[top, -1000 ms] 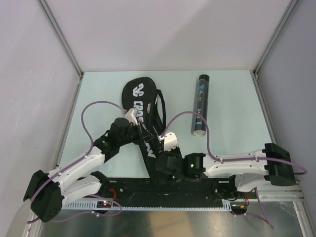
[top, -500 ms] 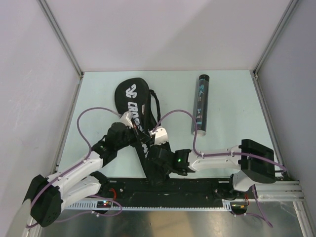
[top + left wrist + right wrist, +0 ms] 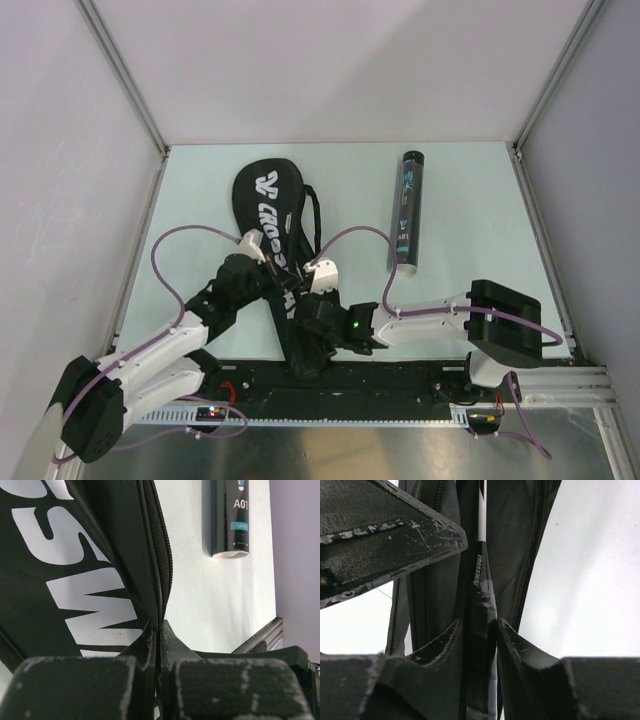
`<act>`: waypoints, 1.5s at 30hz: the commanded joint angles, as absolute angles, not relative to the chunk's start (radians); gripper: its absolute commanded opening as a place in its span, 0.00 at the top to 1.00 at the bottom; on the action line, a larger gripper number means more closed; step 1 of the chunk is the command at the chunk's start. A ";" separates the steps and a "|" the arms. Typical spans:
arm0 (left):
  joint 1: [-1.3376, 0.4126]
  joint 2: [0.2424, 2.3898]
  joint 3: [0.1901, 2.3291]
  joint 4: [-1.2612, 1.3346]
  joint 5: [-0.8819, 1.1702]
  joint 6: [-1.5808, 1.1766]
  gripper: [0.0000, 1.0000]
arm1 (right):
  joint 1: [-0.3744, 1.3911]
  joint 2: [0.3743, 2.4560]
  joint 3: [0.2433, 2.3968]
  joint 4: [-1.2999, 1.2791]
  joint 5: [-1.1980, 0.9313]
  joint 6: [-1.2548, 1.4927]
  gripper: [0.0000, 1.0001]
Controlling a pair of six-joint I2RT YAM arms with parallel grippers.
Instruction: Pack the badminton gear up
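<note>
arms (image 3: 432, 322) — white shells, black joints | cables (image 3: 160, 262): lilac | LED (image 3: 352, 324): green

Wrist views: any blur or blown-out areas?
Left wrist: racket bag lettering and tube label are sharp; left claw is dark and slightly soft up close. Right wrist: racket handle print is readable; table is washed near white; right claw is underexposed. Top external: even light, soft shadows, no glare.

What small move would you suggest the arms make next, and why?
Probably the right gripper should push the racket handle slightly deeper into the racket bag: it grips the handle, the shaft runs into the opening, and the left gripper pinches the bag's zipper edge.
</note>
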State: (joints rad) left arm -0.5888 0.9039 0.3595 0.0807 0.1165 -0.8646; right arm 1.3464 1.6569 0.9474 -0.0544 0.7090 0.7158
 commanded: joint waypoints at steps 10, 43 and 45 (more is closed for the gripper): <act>-0.611 0.965 0.366 0.156 0.160 -0.853 1.00 | 1.260 1.593 0.961 -0.150 0.295 0.787 0.45; -0.613 0.924 0.283 0.256 0.161 -1.053 1.00 | 1.172 1.576 0.752 0.297 0.183 0.915 0.92; -0.614 0.909 0.277 0.266 0.163 -1.069 1.00 | 1.179 1.614 0.753 0.323 0.205 0.940 0.93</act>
State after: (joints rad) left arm -0.6014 0.9565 0.2855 0.1646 0.1047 -0.9817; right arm 1.1698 1.5604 0.7326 0.0959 0.0555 0.8669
